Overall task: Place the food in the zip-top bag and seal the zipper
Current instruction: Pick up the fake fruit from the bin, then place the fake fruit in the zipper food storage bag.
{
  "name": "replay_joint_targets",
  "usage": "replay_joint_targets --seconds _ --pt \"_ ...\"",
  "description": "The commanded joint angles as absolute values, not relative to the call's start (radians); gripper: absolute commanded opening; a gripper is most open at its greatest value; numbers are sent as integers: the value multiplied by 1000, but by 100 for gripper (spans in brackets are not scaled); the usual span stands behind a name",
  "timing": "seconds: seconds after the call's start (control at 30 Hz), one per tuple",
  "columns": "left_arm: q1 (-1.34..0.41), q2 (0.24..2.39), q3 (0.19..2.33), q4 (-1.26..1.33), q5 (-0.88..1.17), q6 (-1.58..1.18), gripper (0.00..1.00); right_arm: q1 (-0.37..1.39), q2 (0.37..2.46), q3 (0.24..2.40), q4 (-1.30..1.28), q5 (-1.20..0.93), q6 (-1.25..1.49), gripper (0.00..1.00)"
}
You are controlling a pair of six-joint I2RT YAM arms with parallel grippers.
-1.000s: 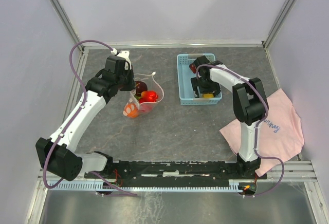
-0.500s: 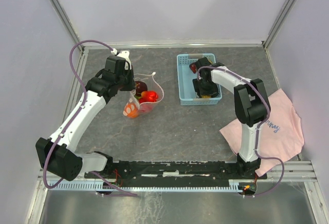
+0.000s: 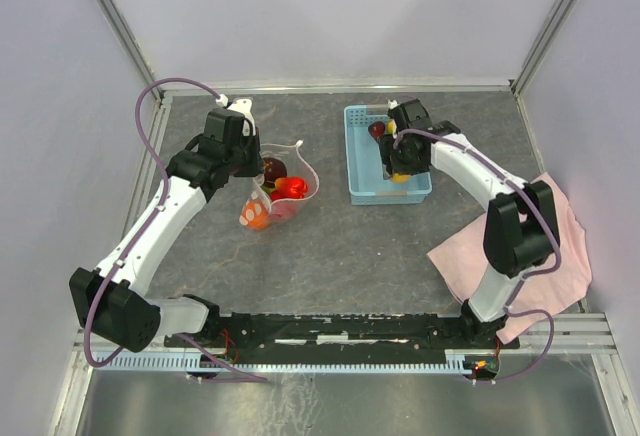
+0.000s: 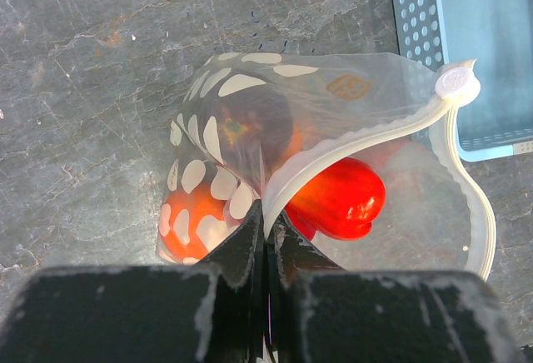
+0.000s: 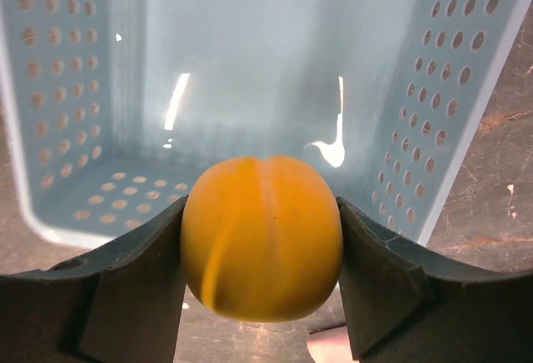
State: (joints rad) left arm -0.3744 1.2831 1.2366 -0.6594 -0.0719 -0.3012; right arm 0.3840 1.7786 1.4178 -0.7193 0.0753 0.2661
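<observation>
A robot lab test cell: a grey stone-look table (image 3: pixel 330 246) boxed in by plain pale walls (image 3: pixel 330 16), metal frame posts (image 3: pixel 118 26) at its back corners, and two robot arms (image 3: pixel 160 218) bolted to a rail (image 3: pixel 340 328) along its near edge.

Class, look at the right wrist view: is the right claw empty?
No, the right claw grips a round orange-yellow toy fruit, with the light blue plastic basket behind it.

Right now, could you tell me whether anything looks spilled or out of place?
Only the pink cloth: it lies rumpled at the table's right side, overlapping the front rail. No food is spilled: it sits in the bag, the basket or the right claw.
</observation>
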Motion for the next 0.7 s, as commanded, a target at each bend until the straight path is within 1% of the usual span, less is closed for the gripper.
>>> replay_joint_targets --seconds 0.0,0.3,0.53,0.67 --pt "-369 1281 1241 -638 -59 -275 3 430 1642 1383 -642 44 278 63" --pt "-368 1281 1241 -637 -46 -273 3 601 1489 1342 -514 6 302 63" --pt "-368 1272 1238 -631 -27 -270 3 733 1458 1321 -370 -35 339 62" --pt "-368 1270 1239 -629 -23 -268 3 772 1455 1323 -325 -39 350 62"
